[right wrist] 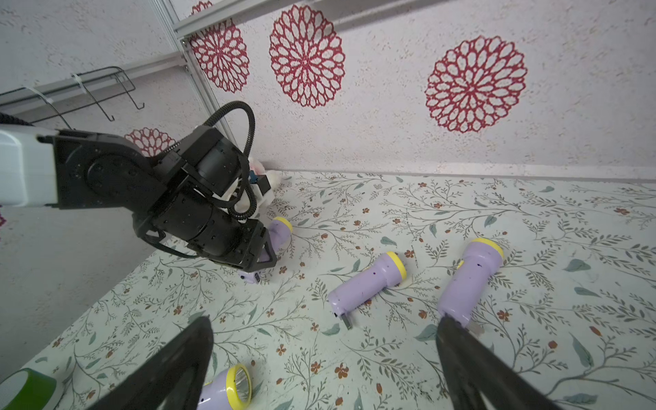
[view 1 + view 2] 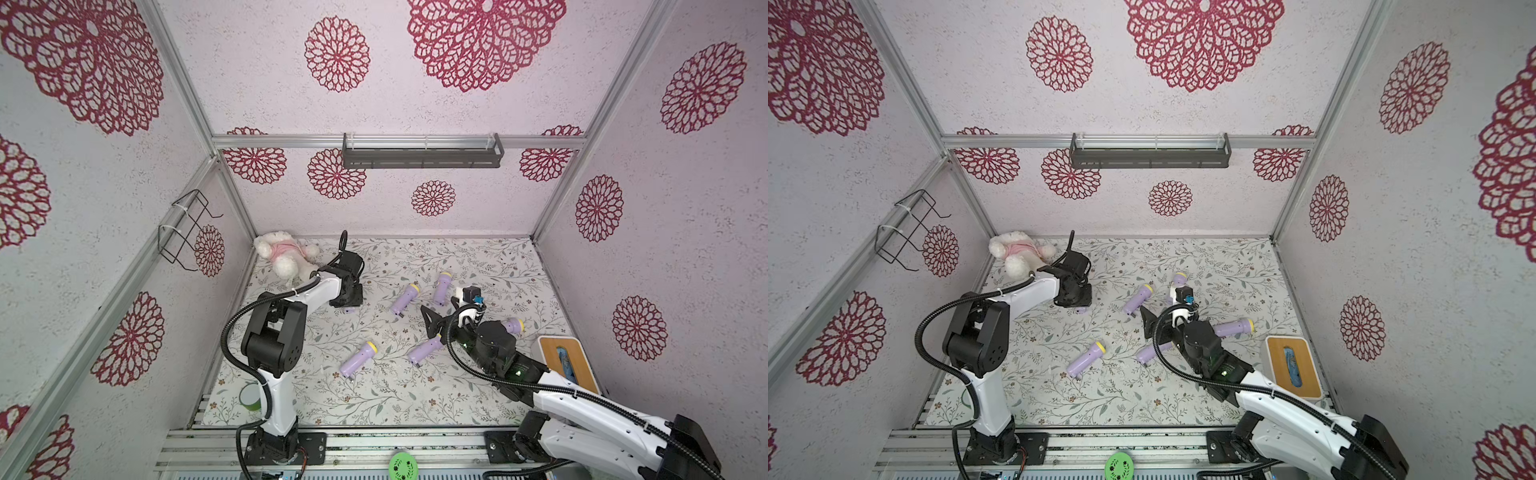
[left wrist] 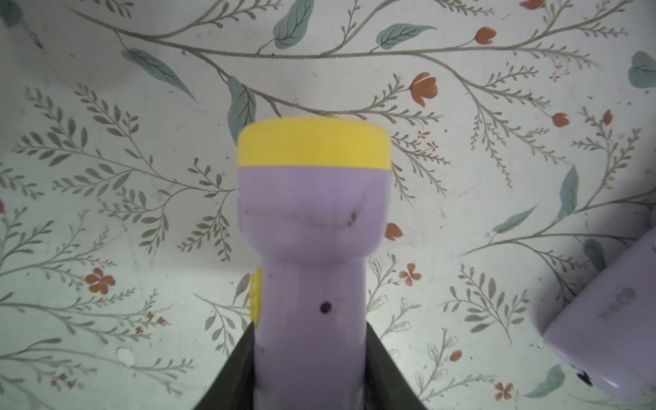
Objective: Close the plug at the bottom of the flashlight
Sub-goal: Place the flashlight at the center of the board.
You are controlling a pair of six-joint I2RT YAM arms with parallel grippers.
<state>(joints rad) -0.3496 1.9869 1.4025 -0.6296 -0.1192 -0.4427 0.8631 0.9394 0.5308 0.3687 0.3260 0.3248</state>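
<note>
Bright, even light, faint shadows on the bench (image 2: 374,399), wide-angle bending at edges, close flashlight (image 3: 312,220) slightly blurred, left wrist view's corners dim

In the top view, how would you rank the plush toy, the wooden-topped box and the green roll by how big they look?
1. wooden-topped box and plush toy: about alike, too close to rank.
2. green roll: clearly smallest.

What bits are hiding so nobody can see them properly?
- The held flashlight: bottom plug cut off at the left wrist view's edge; left arm covers most of it in both top views.
- The flashlight under the right arm: head hidden in a top view.
- Blue thing in the wooden-topped box: too small to name.
</note>
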